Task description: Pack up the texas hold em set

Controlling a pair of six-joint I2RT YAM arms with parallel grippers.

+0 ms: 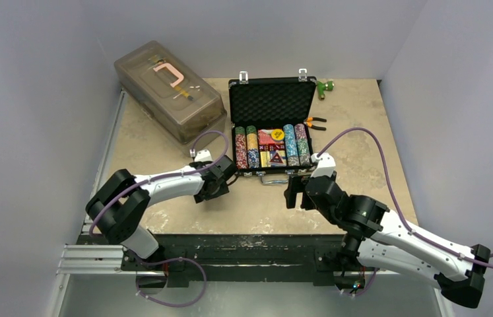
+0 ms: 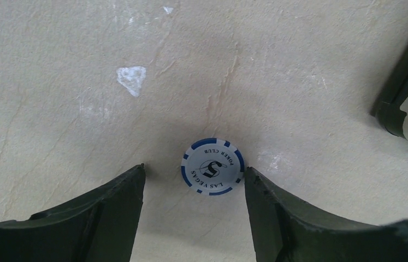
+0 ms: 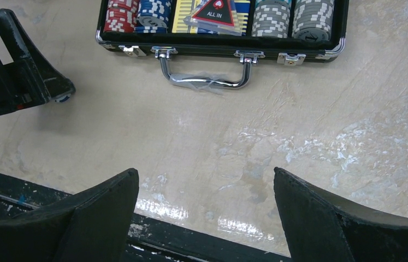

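Poker chip point(image 2: 212, 166) between spread left claw point(image 2: 193, 168), wrist view only, right claw point(image 3: 206, 171) spread

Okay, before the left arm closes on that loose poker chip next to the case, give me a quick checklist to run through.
1. Chip lies flat on the table, blue-and-white face up: ok.
2. Left gripper is open wider than the chip, one finger on each side: ok.
3. Chip centred between the fingers: not ok. It sits close against one finger, with a gap at the other.
4. Briefcase open with its lid up, ready to take the chip: ok.
5. Free space in a chip row: cannot tell. The rows look full from above.
6. Right gripper out of the way: ok. It is open and holds nothing, over bare table in front of the handle.
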